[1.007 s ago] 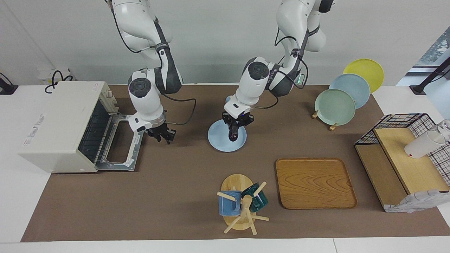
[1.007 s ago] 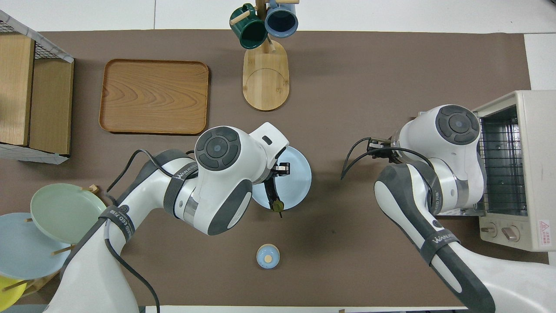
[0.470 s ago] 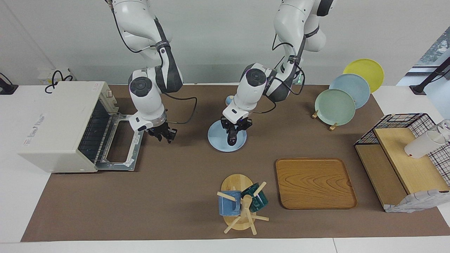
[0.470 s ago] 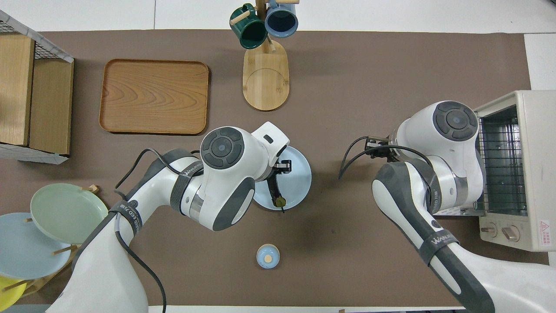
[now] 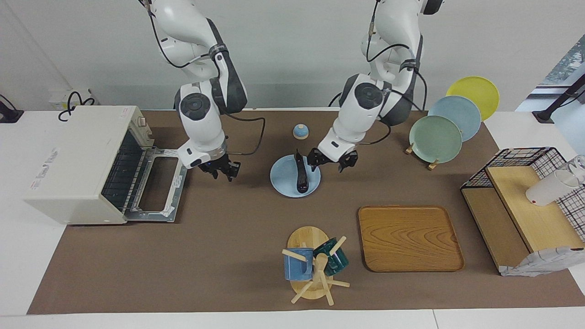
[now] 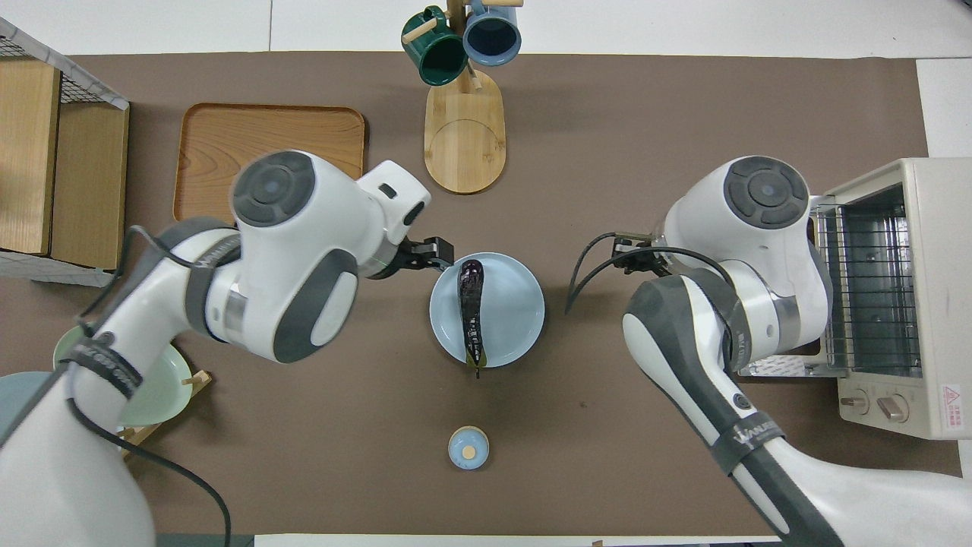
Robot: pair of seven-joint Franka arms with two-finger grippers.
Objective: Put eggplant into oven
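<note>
The dark purple eggplant (image 5: 300, 176) lies lengthwise on a light blue plate (image 5: 282, 180) in the middle of the table, with nothing holding it; it also shows in the overhead view (image 6: 471, 319). My left gripper (image 5: 330, 162) is open and empty, raised just beside the plate toward the left arm's end. My right gripper (image 5: 220, 171) is open and empty, over the mat between the plate and the oven door. The white oven (image 5: 77, 164) stands at the right arm's end with its door (image 5: 157, 187) folded down flat and the wire rack showing (image 6: 873, 289).
A small blue knobbed lid (image 5: 300, 131) sits nearer to the robots than the plate. A mug rack (image 5: 313, 265) and a wooden tray (image 5: 409, 237) lie farther out. A rack of plates (image 5: 436, 137) and a wire shelf (image 5: 525, 201) stand at the left arm's end.
My left gripper has let go of the eggplant, risen and drawn back toward its own end of the table. The eggplant now lies on the plate. My right gripper moved slightly toward the plate.
</note>
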